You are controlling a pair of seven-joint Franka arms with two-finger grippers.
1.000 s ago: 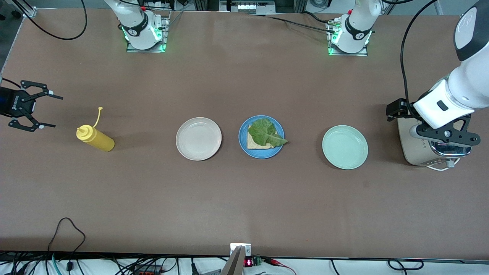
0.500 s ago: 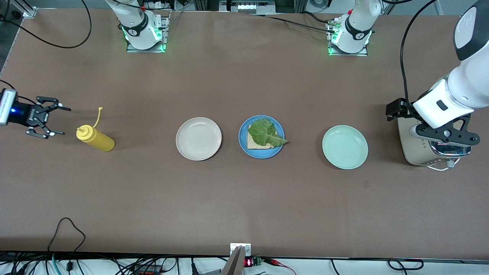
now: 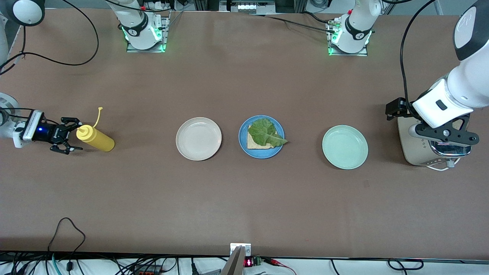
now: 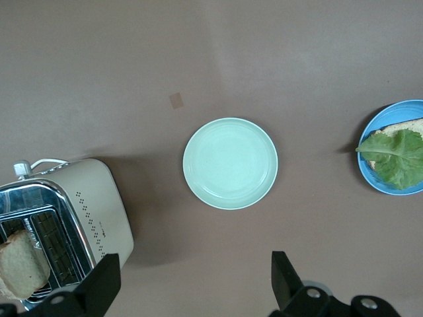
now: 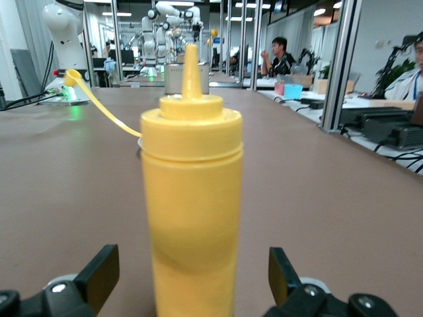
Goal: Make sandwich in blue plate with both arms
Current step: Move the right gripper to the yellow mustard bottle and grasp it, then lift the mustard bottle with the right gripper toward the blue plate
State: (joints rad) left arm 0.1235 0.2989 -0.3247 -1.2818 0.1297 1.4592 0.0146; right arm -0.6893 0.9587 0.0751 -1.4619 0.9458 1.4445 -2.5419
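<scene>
**Brown desk, three plates, a claw at each end**

Brown and matte, the desk [image 3: 237, 198] carries everything we see. Going from the right arm's end toward the left arm's: the right claw [image 3: 69, 135] sits low at the desk, fingers spread apart, still just short of a yellow squeeze bottle [image 3: 95, 138]. In the right wrist view that bottle [image 5: 192, 218] stands upright beyond the open fingers, its tethered cap hanging off to one side. In the same view we see the room: more robot arms, benches, glass partitions, ceiling strip lights and seated people.

Next comes a cream-white plate [image 3: 198, 138], bare. Just beside it is the blue plate [image 3: 261, 136], holding one slice of bread [image 3: 255, 143] with a lettuce leaf [image 3: 265, 131] on top, the leaf's tip reaching over the rim. Then a mint-green plate [image 3: 345, 147], bare.

At the left arm's end stands a beige toaster [image 3: 414, 147]. The left claw [image 3: 447, 147] hovers over it, fingers apart and holding nothing. The left wrist view shows a bread slice [image 4: 20, 267] in the toaster's slot. Cables run along the desk's edge nearest the front camera.
</scene>
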